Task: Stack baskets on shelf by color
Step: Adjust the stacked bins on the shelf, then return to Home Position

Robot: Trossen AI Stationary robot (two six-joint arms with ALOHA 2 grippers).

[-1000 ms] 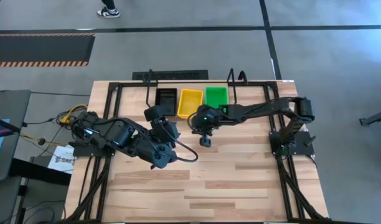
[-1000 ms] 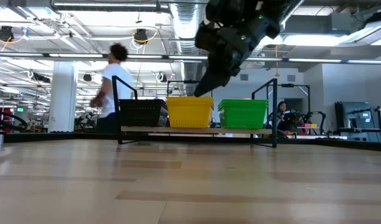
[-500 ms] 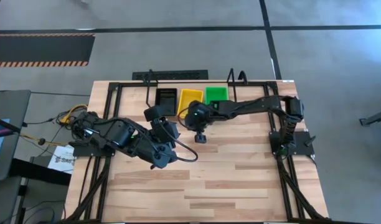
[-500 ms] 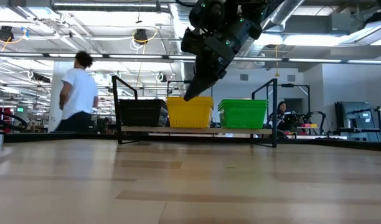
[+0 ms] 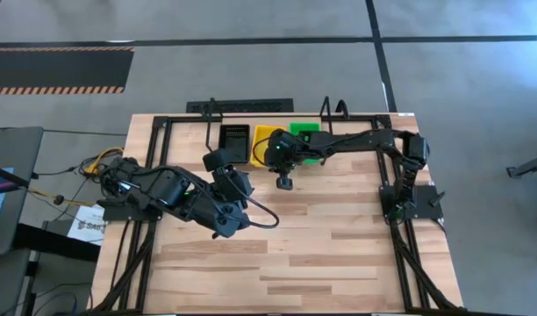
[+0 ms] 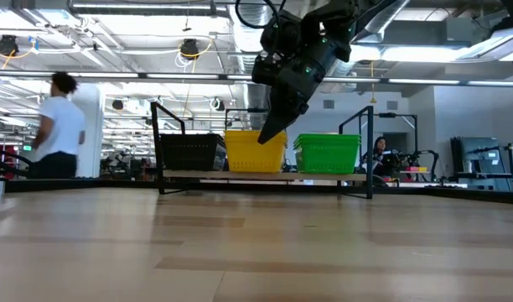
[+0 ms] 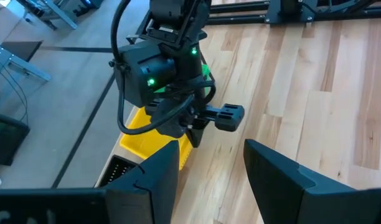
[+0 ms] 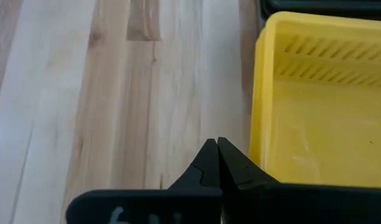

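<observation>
On the shelf [image 6: 323, 176] at the table's far edge stand a black basket [image 5: 234, 139], a yellow basket [image 5: 265, 140] and a green basket [image 5: 304, 132], side by side on their bases. In the low view, the black [image 6: 189, 153], the yellow [image 6: 253, 153] and the green [image 6: 328, 153] stand in the same order. My right gripper [image 5: 284, 181] is shut and empty, pointing down just in front of the yellow basket's near wall [image 8: 315, 99]. My left gripper [image 7: 210, 168] is open and empty at the table's left middle [image 5: 226, 174].
Black metal rods with upright loops [image 5: 211, 110] [image 5: 335, 109] stand at the shelf's two ends. Bare wooden tabletop [image 5: 321, 254] lies on the near side of both arms. A person [image 6: 57, 126] walks in the room beyond the table.
My right gripper has gone toward the table's far edge and a little left, from the open tabletop up to the yellow basket's near wall, staying shut. The baskets have kept still. The person in the background has walked toward the left.
</observation>
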